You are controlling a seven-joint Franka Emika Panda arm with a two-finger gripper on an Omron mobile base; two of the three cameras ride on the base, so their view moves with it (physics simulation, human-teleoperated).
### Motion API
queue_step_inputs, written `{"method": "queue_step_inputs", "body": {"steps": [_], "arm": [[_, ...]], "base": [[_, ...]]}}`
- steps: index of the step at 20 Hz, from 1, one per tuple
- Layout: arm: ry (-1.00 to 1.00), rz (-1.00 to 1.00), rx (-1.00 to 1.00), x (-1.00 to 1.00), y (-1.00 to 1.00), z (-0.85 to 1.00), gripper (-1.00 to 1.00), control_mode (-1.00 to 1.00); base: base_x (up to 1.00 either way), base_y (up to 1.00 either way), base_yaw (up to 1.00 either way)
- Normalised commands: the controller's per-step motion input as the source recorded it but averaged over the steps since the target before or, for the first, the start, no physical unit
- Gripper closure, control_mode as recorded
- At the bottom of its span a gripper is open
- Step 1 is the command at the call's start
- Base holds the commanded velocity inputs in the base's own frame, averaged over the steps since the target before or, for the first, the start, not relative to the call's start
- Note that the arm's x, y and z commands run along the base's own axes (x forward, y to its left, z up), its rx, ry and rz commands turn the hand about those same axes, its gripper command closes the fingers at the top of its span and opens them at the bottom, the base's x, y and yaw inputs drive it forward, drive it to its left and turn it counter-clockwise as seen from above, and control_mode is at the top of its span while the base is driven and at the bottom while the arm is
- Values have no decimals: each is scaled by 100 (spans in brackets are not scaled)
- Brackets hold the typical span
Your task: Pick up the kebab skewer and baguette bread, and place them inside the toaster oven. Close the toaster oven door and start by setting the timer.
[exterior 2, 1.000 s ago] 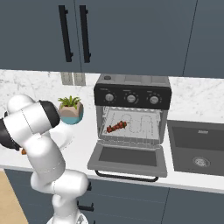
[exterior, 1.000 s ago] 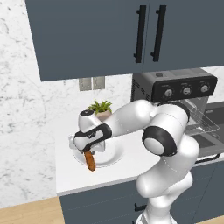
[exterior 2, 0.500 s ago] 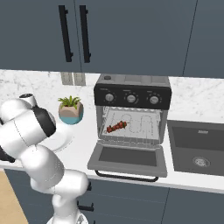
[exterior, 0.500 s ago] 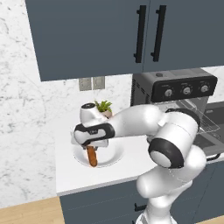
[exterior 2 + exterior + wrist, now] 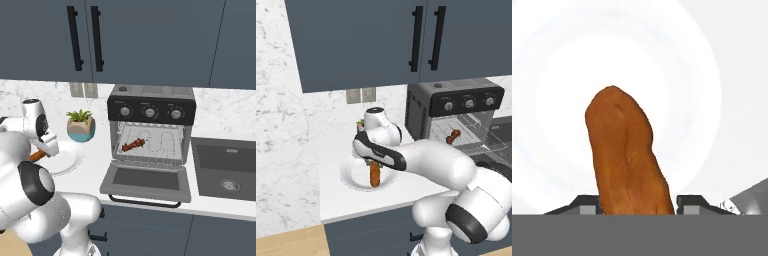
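Two dark fingertips of the white arm's end effector (image 5: 637,202) press against either side of the slim orange-brown baguette bread (image 5: 628,156), clamped on its near end, so that the loaf juts straight out from between them. Seen from the left base camera, the baguette (image 5: 374,174) hangs nearly upright below the end effector (image 5: 374,162), over the round white plate (image 5: 351,175) at the left of the white desk (image 5: 336,200); whether its lower tip touches the plate cannot be told. Far right of it, the boxy black toaster oven (image 5: 150,107) stands with its glass-windowed drop-down door (image 5: 145,179) lying open and flat. On the wire rack inside rests the short kebab skewer (image 5: 133,145) of dark red-brown meat chunks. Beside the oven's left wall sits a small potted green plant (image 5: 81,126), just beyond the plate (image 5: 67,162).
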Motion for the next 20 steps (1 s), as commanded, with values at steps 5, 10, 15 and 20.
{"method": "queue_step_inputs", "body": {"steps": [5, 10, 15, 20], "arm": [[-4, -21, 0, -42, -62, 56, 100, -100], [-2, -25, 0, -39, -58, 60, 100, -100], [0, -32, 0, -32, -61, 55, 100, -100], [0, -35, 4, -48, -75, 34, 100, -100]], "base": [[0, 0, 0], [0, 0, 0], [0, 0, 0], [0, 0, 0]]}}
